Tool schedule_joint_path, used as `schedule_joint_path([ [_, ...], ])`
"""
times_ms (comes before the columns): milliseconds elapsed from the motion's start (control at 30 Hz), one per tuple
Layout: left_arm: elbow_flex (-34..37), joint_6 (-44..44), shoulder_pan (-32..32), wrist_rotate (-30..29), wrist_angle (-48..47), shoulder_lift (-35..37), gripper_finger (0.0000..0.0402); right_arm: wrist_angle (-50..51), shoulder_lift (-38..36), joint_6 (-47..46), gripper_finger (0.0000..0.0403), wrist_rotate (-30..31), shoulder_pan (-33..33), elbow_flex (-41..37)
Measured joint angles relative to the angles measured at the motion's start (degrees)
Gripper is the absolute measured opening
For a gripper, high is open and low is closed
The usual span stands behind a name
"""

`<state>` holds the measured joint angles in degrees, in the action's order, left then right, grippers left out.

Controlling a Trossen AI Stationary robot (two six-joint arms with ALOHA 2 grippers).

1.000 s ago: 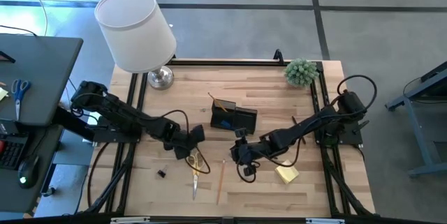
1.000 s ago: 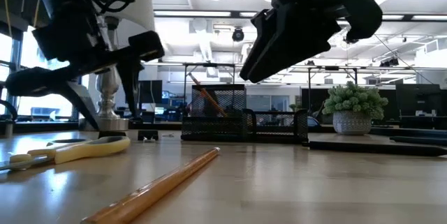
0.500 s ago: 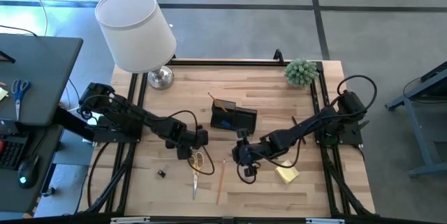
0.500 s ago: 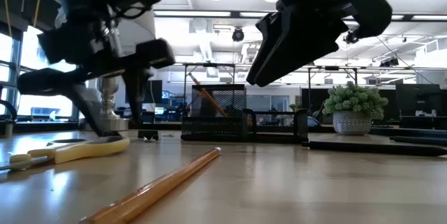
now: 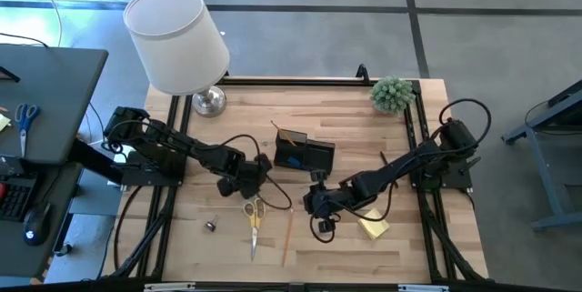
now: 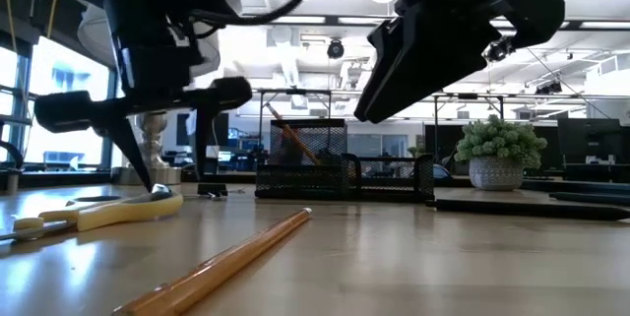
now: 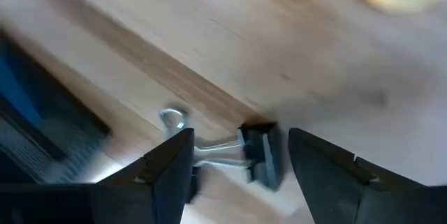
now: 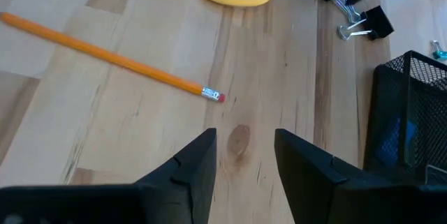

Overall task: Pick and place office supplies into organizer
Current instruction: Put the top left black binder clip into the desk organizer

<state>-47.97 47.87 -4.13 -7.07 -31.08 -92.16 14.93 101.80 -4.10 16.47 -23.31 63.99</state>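
Observation:
Yellow-handled scissors [image 5: 254, 222] and a wooden pencil [image 5: 287, 231] lie flat on the table's near middle. A yellow sticky-note pad [image 5: 373, 226] lies to their right. The black mesh organizer [image 5: 305, 154] stands at the table's centre. A black binder clip [image 7: 257, 157] with wire handles lies between the scissors' handles and the organizer. My left gripper [image 7: 239, 135] points down over the clip, open, one finger on either side of it. My right gripper [image 8: 244, 135] hovers open over bare wood near the pencil's eraser end [image 8: 213, 95].
A white-shaded lamp [image 5: 179, 39] stands at the far left corner and a small potted plant [image 5: 392, 94] at the far right. A tiny dark clip [image 5: 209, 226] lies near the left front. Bare wood shows along the near edge.
My left gripper has gone from over the scissors' handles a little toward the organizer and has rolled about its own axis. It stays open, now astride the binder clip. The scissors' handles show in full now.

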Motion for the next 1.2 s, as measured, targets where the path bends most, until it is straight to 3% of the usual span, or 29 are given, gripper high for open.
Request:
schedule_joint_path([
  [333,-1.17,-55.93,-1.49,-0.05,-1.89,0.0,0.022,0.29,0.0,2.65,0.0139,0.2,0.07,0.0],
  [467,-0.94,-69.64,-1.52,-3.89,-1.96,0.36,0.022,0.29,0.0,4.6,0.0139,2.14,0.19,0.0],
  [567,0.92,-76.6,-1.54,-5.68,-1.04,0.48,0.022,0.34,0.0,7.02,0.0139,2.24,0.63,0.0],
  [733,4.95,-83.07,-1.5,-2.34,4.24,0.54,0.0221,1.26,0.0,11.32,0.0139,1.88,2.04,0.02],
  [1200,5.35,-89.68,-1.63,-5.77,5.2,0.15,0.0221,1.36,0.0,14.51,0.0139,-1.07,6.96,0.02],
])
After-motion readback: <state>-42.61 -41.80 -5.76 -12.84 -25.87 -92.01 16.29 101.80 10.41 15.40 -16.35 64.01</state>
